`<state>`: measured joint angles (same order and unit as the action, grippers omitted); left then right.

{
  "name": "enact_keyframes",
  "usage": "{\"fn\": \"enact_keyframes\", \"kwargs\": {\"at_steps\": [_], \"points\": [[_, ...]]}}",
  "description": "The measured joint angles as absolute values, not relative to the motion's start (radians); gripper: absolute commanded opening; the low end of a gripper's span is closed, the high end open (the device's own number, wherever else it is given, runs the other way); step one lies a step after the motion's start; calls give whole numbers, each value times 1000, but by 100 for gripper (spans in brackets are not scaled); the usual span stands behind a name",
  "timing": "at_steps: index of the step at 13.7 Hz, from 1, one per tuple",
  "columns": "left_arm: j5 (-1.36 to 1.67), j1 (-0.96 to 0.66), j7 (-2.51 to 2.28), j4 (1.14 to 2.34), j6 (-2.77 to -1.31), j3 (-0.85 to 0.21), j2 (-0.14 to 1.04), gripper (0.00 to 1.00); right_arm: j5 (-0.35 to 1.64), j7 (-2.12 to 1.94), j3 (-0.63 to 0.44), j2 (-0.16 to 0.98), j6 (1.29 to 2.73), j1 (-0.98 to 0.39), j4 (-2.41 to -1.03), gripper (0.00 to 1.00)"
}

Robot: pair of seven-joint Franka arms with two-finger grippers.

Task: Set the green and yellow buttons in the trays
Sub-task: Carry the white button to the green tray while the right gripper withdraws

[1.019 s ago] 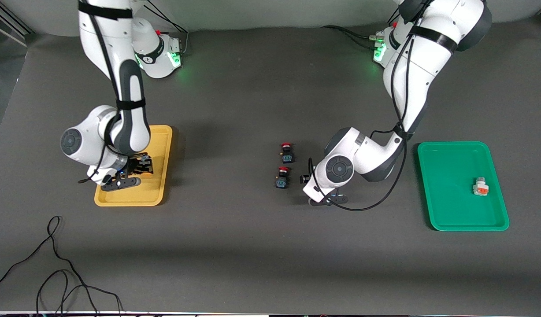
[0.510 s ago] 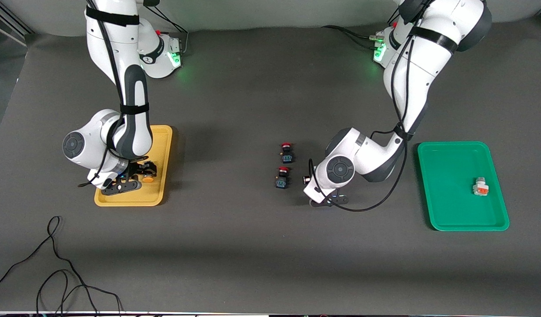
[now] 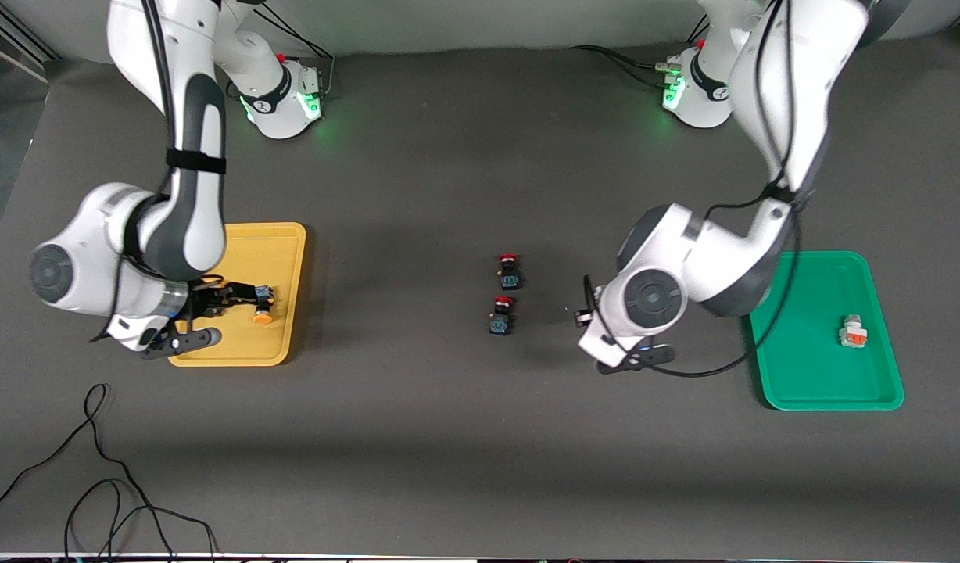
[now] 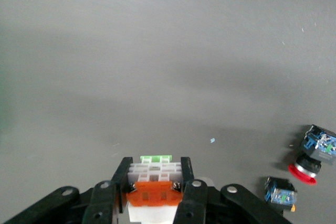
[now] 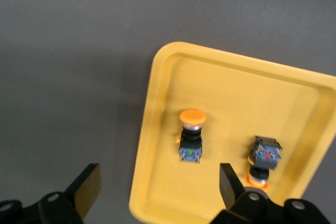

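Over the bare table between the red switches (image 3: 503, 301) and the green tray (image 3: 822, 395), the left gripper (image 4: 156, 195) has just clamped a white button (image 4: 155, 184) and lifted it; next comes the tray, where one white button (image 3: 853, 332) lies; the right gripper (image 5: 157, 187) has released, wide, above the yellow tray (image 5: 152, 129) with two yellow buttons (image 5: 191, 136); nothing blocks the path.

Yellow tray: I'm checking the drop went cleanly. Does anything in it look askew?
Yes. In the yellow tray, both orange-capped buttons lie tipped on their sides: one mid-tray, the other nearer the rim. The open right gripper hangs above them.
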<state>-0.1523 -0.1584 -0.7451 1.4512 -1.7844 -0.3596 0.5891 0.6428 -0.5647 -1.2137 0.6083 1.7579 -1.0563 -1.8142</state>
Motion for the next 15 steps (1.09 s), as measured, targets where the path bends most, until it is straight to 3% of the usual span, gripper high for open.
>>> {"fn": "enact_keyframes", "kwargs": {"at_steps": [4,8,12,15], "points": [[-152,-75,-719,1395,-1598,-357,502,0,593,-560,-1321,602,1550,-1076,-1640,100],[-153,84,-487,1361,-1500,-352,485,0,578,-556,-1374,602,1452,-1080,-1543,100],[-156,266,-227,1368,-1496,-343,484,0,491,-513,-1373,571,1436,-1091,-1519,100],[-191,358,-122,1434,-1605,-342,490,0,398,-448,-1305,484,1436,-1086,-1517,100]]}}
